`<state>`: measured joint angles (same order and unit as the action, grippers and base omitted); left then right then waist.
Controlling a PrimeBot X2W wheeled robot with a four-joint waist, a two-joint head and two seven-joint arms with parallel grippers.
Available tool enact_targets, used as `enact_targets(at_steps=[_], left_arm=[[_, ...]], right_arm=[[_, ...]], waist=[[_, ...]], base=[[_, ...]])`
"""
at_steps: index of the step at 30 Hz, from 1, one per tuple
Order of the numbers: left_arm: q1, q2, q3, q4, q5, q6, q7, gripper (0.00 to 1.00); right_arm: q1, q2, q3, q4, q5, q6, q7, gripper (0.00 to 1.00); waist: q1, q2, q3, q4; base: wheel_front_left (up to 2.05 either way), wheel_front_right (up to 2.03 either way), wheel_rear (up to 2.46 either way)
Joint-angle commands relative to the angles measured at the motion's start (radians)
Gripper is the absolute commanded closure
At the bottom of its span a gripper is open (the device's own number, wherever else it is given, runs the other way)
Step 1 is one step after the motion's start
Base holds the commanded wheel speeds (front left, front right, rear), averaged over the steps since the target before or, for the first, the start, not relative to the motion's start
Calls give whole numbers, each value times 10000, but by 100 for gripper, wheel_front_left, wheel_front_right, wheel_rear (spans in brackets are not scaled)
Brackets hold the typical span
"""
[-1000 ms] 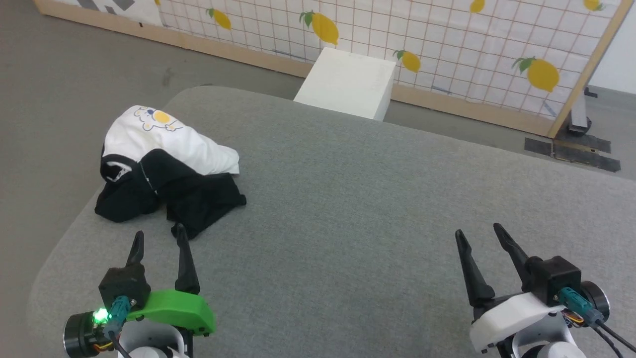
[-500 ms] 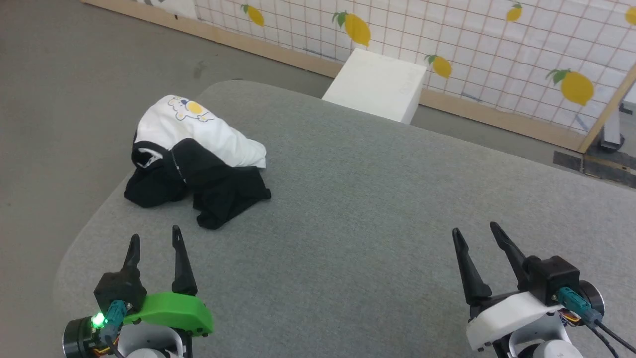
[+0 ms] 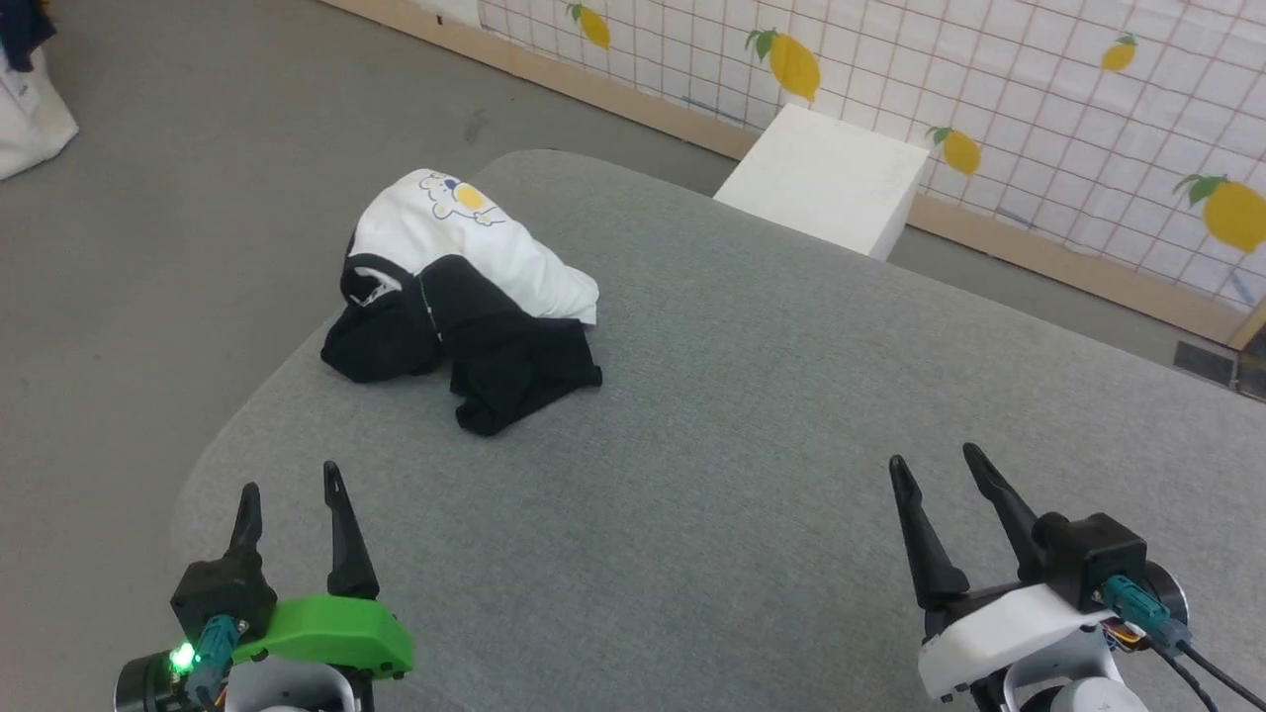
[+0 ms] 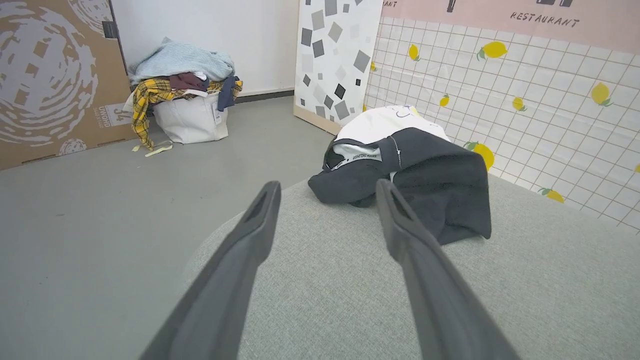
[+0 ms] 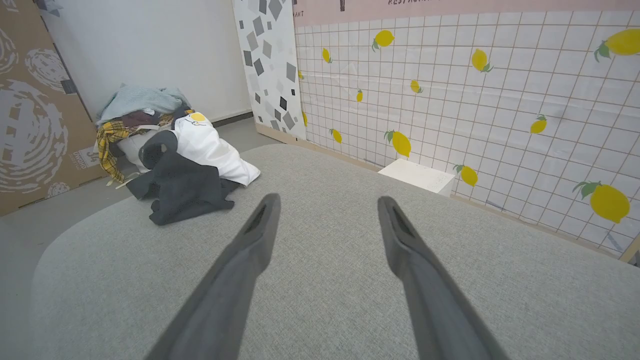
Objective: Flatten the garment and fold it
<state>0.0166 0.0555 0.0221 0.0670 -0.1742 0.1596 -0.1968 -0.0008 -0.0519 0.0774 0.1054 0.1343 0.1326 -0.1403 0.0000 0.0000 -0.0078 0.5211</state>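
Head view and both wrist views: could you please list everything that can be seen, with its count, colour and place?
garment: 1, white body with black sleeves, crumpled near the far left corner of the padded surface
padded surface: 1, grey, in front of the robot
box: 1, white, on the floor beyond the surface
lemon panel: 1, white grid with yellow lemons, behind the box
squares panel: 1, white with grey squares, beside the lemon panel
laundry bag: 1, white, heaped with clothes, on the floor
cardboard panel: 1, brown, left of the bag
left end effector: 1, dark fingers, open, empty
right end effector: 1, dark fingers, open, empty
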Motion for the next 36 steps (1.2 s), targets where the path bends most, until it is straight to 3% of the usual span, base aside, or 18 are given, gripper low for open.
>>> enact_targets(at_steps=[1, 20, 24, 28, 36], left_arm=[[166, -32, 37, 40, -130, 76, -105, 0], [314, -40, 265, 76, -557, 380, -496, 0], [-6, 87, 404, 239, -811, 221, -578, 0], [-931, 347, 417, 586, -1224, -158, -368, 0], [-4229, 1026, 691, 1511, -2245, -743, 1234, 0]], right_arm=[[-184, 12, 32, 61, 130, -15, -101, 0], [-356, 15, 230, 201, 297, -18, -343, 0], [-464, 16, 283, 212, 246, -18, -318, 0], [-745, 17, 444, 112, 96, -19, -190, 0], [-1590, 17, 696, -377, -448, -19, 142, 0]], waist=[[0, 0, 22, 132], [0, 0, 251, 1074], [0, 0, 496, 1057], [0, 0, 1093, 636], [0, 0, 3182, -1234]], base=[[0, 0, 0], [0, 0, 0], [0, 0, 0], [0, 0, 0], [0, 0, 0]])
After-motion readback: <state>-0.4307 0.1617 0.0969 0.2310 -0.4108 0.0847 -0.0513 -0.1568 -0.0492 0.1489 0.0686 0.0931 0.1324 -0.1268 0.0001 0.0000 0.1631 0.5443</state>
